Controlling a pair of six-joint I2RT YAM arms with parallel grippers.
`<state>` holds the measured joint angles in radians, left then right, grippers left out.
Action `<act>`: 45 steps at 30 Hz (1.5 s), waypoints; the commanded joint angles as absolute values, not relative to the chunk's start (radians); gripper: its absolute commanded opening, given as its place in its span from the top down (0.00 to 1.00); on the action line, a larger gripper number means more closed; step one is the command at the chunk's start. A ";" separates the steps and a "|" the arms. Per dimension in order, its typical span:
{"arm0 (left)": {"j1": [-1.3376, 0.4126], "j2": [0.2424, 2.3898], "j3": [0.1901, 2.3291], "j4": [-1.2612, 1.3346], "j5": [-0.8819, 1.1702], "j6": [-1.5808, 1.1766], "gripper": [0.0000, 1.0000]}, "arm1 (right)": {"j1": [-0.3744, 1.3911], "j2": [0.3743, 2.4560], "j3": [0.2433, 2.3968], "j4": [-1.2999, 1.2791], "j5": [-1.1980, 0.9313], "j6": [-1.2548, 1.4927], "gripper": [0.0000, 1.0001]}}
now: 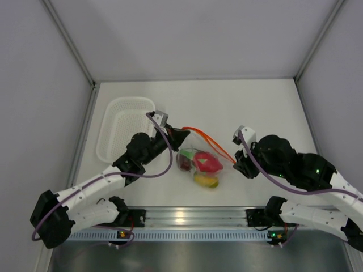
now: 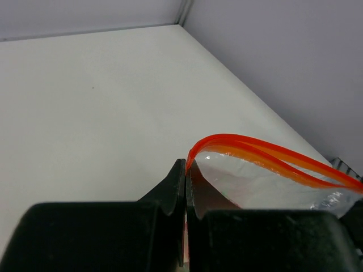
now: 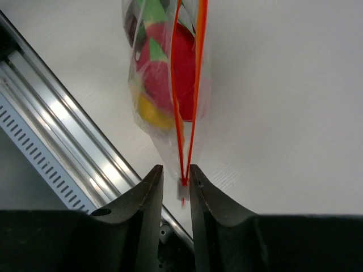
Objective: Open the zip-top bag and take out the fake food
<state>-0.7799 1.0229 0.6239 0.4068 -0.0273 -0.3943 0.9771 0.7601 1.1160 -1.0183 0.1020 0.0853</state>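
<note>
The zip-top bag (image 1: 220, 165) hangs over mid-table, its orange-red zip strip (image 1: 207, 140) stretched between my two grippers. Inside it are the fake food pieces: a red fruit with green leaves (image 1: 205, 162), a dark maroon one (image 1: 184, 161) and a yellow one (image 1: 206, 181). My left gripper (image 1: 181, 135) is shut on the strip's left end; in the left wrist view the gripper (image 2: 186, 164) pinches the strip (image 2: 255, 150). My right gripper (image 1: 235, 161) is slightly open, and the strip's right end (image 3: 182, 180) sits loose in the gap of the gripper (image 3: 176, 170). The red fruit (image 3: 170, 68) and the yellow one (image 3: 152, 110) show beyond it.
A white perforated basket (image 1: 125, 127) stands at the left behind the left arm. The aluminium rail (image 1: 187, 215) runs along the near edge and also shows in the right wrist view (image 3: 68, 124). Grey walls enclose the table on the left, back and right.
</note>
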 commanded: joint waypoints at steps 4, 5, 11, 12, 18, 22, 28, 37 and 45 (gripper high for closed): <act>-0.770 0.974 0.600 0.663 0.349 -0.348 1.00 | 0.965 0.746 1.181 -0.945 0.084 0.071 0.70; -0.770 0.971 0.598 0.663 0.376 -0.338 1.00 | 0.965 0.746 1.189 -0.919 0.107 0.069 0.67; -0.770 0.963 0.600 0.661 0.518 -0.299 1.00 | 0.963 0.793 1.255 -0.874 0.215 0.032 0.60; -0.770 0.965 0.600 0.660 0.522 -0.295 1.00 | 0.963 0.801 1.267 -0.862 0.227 0.025 0.59; -0.770 0.980 0.611 0.660 0.583 -0.282 1.00 | 0.953 0.908 1.321 -0.859 0.301 -0.041 0.55; -0.770 0.989 0.620 0.660 0.591 -0.281 1.00 | 0.922 0.968 1.325 -0.859 0.243 -0.071 0.53; -0.770 1.002 0.632 0.660 0.595 -0.279 1.00 | 0.894 0.959 1.247 -0.827 0.121 -0.068 0.46; -0.770 1.008 0.638 0.661 0.617 -0.279 1.00 | 0.798 0.908 1.126 -0.770 0.031 -0.063 0.44; -0.769 1.035 0.667 0.661 0.650 -0.288 1.00 | 0.792 0.940 1.103 -0.721 -0.035 -0.069 0.79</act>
<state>-0.7719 1.0283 0.6094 0.5686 0.6140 -0.2928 0.8028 0.9436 1.0927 -0.8040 0.0273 -0.0643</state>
